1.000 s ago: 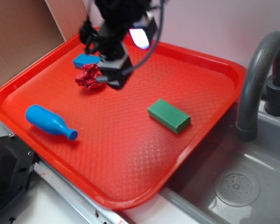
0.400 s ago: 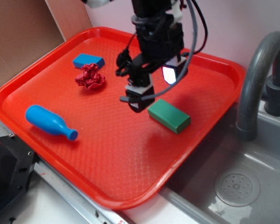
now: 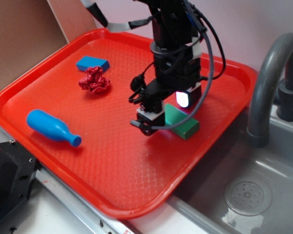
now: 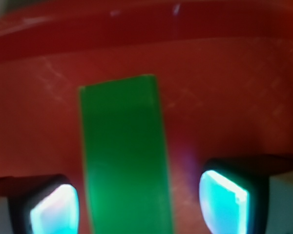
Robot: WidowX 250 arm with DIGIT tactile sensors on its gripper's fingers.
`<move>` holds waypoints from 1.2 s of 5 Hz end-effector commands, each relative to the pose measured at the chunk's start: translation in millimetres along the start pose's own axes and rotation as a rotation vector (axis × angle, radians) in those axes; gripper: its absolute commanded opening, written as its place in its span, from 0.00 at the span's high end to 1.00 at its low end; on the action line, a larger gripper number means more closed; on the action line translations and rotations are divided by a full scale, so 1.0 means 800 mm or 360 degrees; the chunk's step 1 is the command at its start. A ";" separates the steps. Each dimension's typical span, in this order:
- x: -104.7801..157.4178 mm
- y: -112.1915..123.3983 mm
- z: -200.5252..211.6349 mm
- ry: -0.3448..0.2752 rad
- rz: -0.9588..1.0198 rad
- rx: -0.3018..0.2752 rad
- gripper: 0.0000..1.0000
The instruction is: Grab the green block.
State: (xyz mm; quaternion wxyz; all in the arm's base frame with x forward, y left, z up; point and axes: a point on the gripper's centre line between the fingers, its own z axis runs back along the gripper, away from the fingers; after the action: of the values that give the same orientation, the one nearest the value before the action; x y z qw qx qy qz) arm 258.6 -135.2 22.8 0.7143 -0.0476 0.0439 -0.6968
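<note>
Two open, empty fingers of the gripper (image 4: pixel 136 204) now straddle the green block (image 4: pixel 124 156), which lies toward the tray's (image 3: pixel 34 97) 3 o'clock rim, after travelling over from the red scrunchie (image 3: pixel 94 80); closing appears next.

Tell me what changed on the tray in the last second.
The pincer swung from beside the red scrunchie across the tray and now sits open astride the green block, a finger on either side, not yet gripping. The block, blue block, scrunchie and blue bottle stayed put.
</note>
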 end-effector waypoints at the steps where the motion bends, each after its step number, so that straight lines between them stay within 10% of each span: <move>1: 0.019 -0.040 -0.028 0.0210 -0.0026 0.0063 1.00; 3: 0.018 -0.048 -0.041 0.0297 -0.0068 0.0095 1.00; 5: -0.065 -0.028 0.079 0.0032 0.0723 0.0365 1.00; 6: -0.103 -0.045 0.137 -0.0061 0.1120 0.0342 1.00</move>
State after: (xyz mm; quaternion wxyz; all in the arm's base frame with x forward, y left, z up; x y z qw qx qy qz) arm 247.6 -45.8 125.0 0.9128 0.0230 0.0070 -0.4077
